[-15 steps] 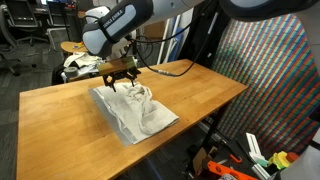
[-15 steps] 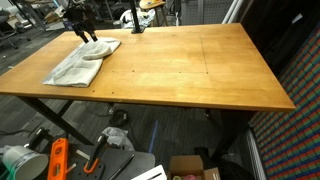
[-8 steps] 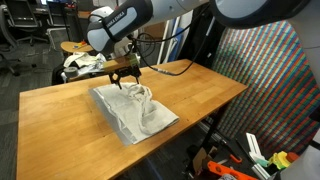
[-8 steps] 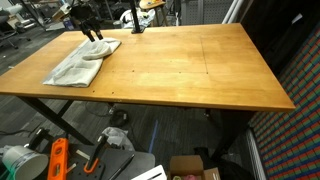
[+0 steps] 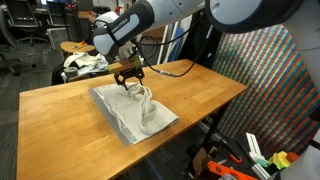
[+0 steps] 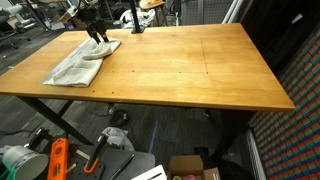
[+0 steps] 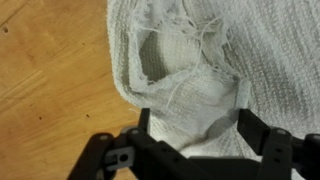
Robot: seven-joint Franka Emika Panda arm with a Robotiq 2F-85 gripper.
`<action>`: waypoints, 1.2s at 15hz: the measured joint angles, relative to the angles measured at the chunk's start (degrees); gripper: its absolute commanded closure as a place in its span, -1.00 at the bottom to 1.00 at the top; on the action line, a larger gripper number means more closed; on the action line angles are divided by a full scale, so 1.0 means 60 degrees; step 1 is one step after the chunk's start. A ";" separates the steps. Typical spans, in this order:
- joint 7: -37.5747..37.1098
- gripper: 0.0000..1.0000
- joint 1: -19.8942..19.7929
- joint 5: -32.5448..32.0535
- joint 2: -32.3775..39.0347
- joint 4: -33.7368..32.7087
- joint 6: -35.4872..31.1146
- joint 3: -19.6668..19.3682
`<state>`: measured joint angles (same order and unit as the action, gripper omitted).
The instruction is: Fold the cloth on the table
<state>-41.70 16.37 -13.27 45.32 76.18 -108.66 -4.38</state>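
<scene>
On the table (image 5: pixel 205 92), close to one corner, the cloth (image 5: pixel 128 120) lies rumpled w/ a bit bunched up. Robot's claw (image 7: pixel 195 125) sits right over that bunch above the table, jaws spread wide either side, not pinching afaict.

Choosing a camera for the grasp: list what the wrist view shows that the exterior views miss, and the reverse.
Wrist only: the cloth in close-up, with its coarse weave, loose threads and a raised fold lying between the fingers of the open gripper. Exterior only: the arm, the cloth's full outline and the edges of the table. Both: the gripper low over the cloth on the wooden table.
</scene>
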 measured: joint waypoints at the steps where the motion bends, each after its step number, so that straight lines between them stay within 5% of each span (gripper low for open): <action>1: -0.0016 0.02 0.0005 -0.0069 0.0041 -0.0002 0.0000 -0.0010; 6: -0.0079 0.74 0.0021 -0.0274 0.0200 -0.0067 0.0000 -0.0021; 9: -0.0085 0.86 0.0016 -0.0273 0.0204 -0.0168 0.0038 -0.0021; 18: -0.0086 0.78 -0.0076 0.0223 0.0195 -0.1076 0.0837 -0.0012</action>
<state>-42.21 15.92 -11.93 46.49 69.73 -103.64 -4.46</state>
